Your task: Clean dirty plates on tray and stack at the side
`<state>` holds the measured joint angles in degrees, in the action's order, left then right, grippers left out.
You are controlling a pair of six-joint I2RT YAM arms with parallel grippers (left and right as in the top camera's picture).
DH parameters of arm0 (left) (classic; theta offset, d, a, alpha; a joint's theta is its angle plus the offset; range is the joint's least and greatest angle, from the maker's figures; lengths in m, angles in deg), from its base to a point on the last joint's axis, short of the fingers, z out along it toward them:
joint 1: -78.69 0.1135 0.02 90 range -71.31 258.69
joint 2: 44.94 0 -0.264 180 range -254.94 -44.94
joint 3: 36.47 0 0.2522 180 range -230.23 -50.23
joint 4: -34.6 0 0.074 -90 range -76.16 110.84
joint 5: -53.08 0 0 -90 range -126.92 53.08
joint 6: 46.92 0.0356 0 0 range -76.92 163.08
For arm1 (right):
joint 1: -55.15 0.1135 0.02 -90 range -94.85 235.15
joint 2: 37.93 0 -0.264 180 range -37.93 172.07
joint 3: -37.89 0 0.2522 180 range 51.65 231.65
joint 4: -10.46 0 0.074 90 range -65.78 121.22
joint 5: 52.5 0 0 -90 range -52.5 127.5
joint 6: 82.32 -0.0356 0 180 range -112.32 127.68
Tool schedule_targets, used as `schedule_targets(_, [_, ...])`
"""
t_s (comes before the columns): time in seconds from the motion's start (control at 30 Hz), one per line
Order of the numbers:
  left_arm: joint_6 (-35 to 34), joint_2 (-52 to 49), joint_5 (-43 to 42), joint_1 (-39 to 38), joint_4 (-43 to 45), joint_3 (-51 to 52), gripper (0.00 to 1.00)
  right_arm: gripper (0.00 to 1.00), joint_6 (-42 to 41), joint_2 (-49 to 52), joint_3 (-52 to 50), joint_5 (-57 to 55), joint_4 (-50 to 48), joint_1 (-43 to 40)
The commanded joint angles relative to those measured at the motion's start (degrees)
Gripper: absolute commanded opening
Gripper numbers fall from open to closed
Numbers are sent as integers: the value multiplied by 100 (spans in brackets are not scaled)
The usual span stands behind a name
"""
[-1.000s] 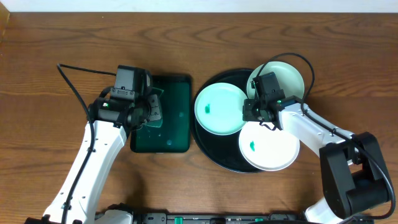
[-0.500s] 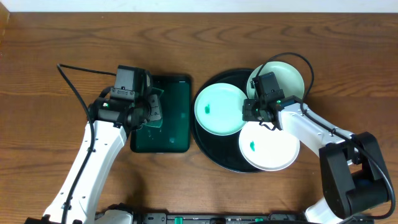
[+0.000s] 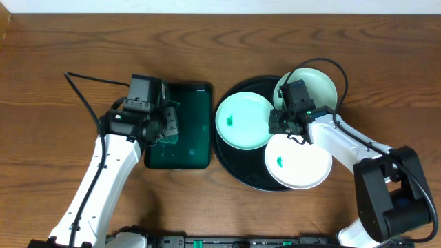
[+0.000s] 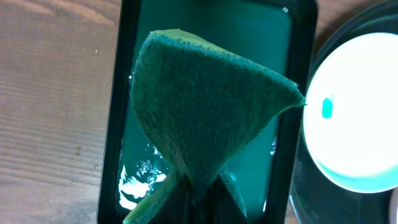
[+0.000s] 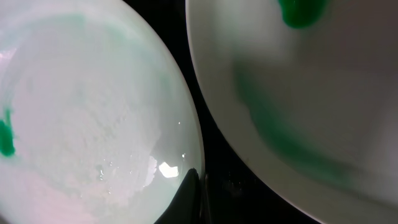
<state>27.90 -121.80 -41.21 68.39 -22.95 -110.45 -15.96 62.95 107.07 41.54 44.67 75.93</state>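
Nothing moved | fuzzy green pad [image 4: 205, 106] (folded cone) | glossy round plates [image 3: 242, 122]

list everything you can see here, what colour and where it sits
plates: three, white to pale aqua, all on the black tray; green smears show on the left one and the near one; the far one is partly hidden
black tray: one, glossy black, round, right of centre
green tray: one, dark green, rectangular, wet inside, left of the black tray
scouring pad: one, dark green, hanging over the green tray
table: one, brown wood, under everything
left gripper: one, black, shut on the scouring pad
right gripper: one, black, shut, low between the plates
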Motion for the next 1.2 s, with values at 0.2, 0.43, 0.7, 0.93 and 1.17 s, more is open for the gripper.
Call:
schedule_targets(0.2, [9, -442, 286, -13, 55, 83, 7, 1, 13, 50, 70, -96, -2, 33])
schedule_targets(0.43, [9, -1045, 286, -13, 55, 85, 7, 1, 13, 50, 70, -96, -4, 33])
schedule_targets(0.7, [7, -1283, 286, -13, 136, 68, 7, 1, 13, 50, 70, -96, -9, 33])
schedule_targets(0.93, [9, -1283, 289, -13, 212, 63, 7, 1, 11, 50, 70, -96, -9, 33])
schedule_targets(1.17, [7, -1283, 286, -13, 164, 66, 8, 1, 13, 50, 70, -96, -9, 33])
